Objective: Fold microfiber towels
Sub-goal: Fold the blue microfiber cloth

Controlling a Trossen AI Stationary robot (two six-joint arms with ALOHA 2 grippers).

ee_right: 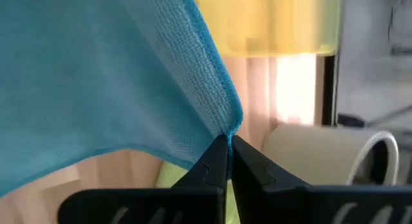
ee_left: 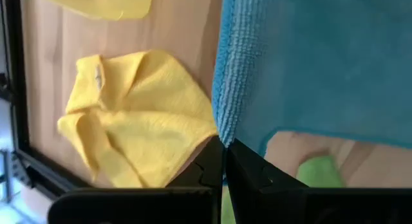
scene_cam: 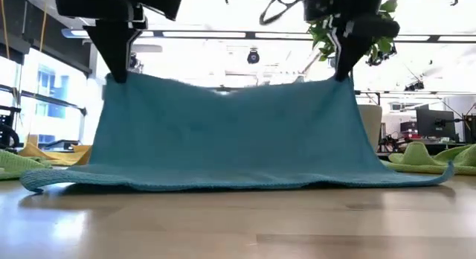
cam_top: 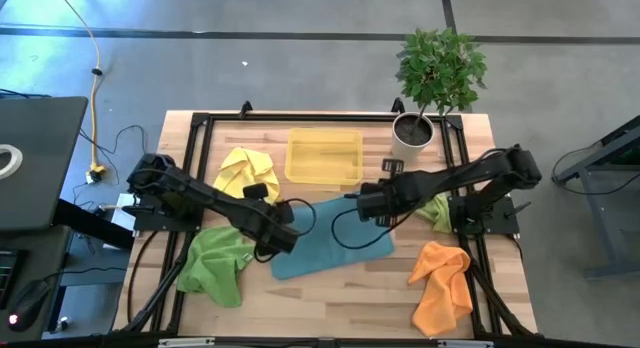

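Observation:
A blue towel hangs like a curtain between my two grippers over the middle of the table; its lower edge lies on the wood. My left gripper is shut on its upper left corner, my right gripper on its upper right corner. From above, the blue towel shows beneath both arms. A crumpled yellow towel lies at the far left, a green towel at the near left, another green one at the right, an orange one at the near right. My left gripper pinches the blue towel's corner between its two fingers, coming from above and pointing steeply down. The cloth hangs below the fingers, its bottom edge on the table. My right gripper pinches the opposite upper corner between its two fingers, likewise from above and slanting down. The top edge between the two grips sags only slightly.
A translucent yellow tray sits at the far middle of the table. A potted plant in a white pot stands at the far right corner. Black frame rails run along the table's sides.

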